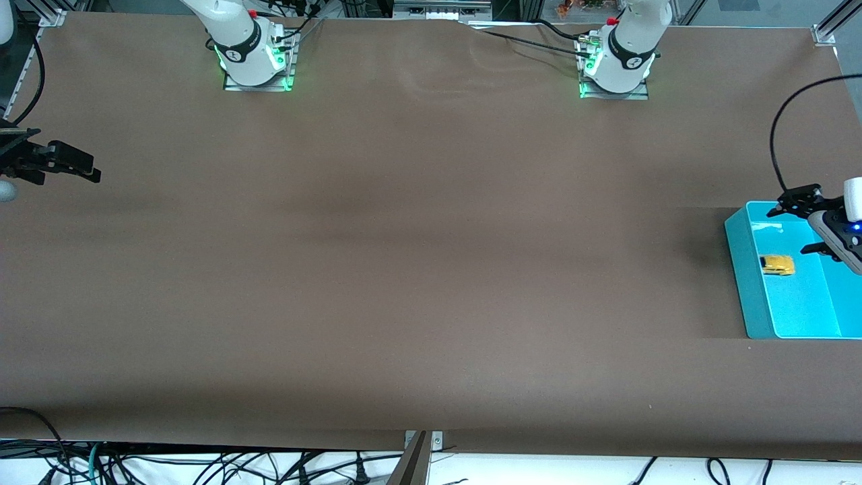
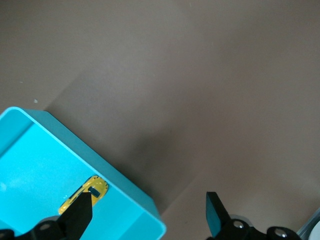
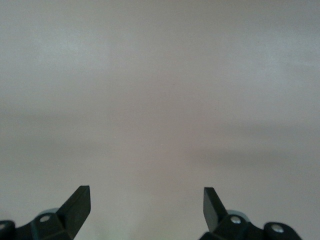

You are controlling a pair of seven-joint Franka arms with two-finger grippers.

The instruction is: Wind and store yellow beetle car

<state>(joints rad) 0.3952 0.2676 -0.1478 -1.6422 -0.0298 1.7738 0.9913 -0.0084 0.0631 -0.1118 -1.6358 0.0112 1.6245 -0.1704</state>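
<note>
Yellow beetle car (image 1: 777,265) — lies in teal bin (image 1: 747,283), left-arm end of table (image 1: 404,269). Left pincer (image 1: 805,225) — apart over bin; withdraw sideways off it. Right pincer (image 1: 77,165) — apart, waiting.

No legible text, label, brand name, number or sign is found in any view. A dark band with a small white emblem is carried on each arm near its base (image 1: 250,54), but the emblem is too small to be read. No marking is seen on the yellow beetle car (image 1: 777,265) or on the turquoise bin (image 1: 747,283).
</note>
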